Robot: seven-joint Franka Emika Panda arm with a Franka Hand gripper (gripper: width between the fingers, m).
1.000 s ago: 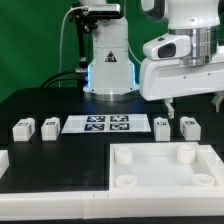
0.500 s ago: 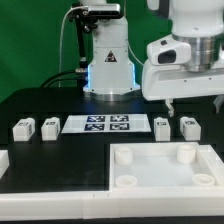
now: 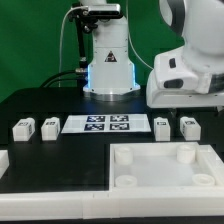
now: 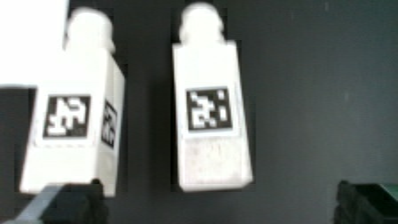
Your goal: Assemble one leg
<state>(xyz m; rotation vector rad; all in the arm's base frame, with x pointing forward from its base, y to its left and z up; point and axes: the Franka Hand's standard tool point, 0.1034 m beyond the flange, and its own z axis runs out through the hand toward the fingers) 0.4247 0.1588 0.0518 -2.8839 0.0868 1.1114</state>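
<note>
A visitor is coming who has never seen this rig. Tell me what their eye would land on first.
The bulky white arm looms at the exterior view's upper right, over the black table. Nearest the camera lies a big white tray with round sockets; behind it the marker board sits between two pairs of small tagged legs. The wrist view shows two such legs side by side under the open pincer.

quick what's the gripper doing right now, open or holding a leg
Gripper: open, holding nothing; its fingertips are wide apart and the leg in its view is not gripped.
</note>
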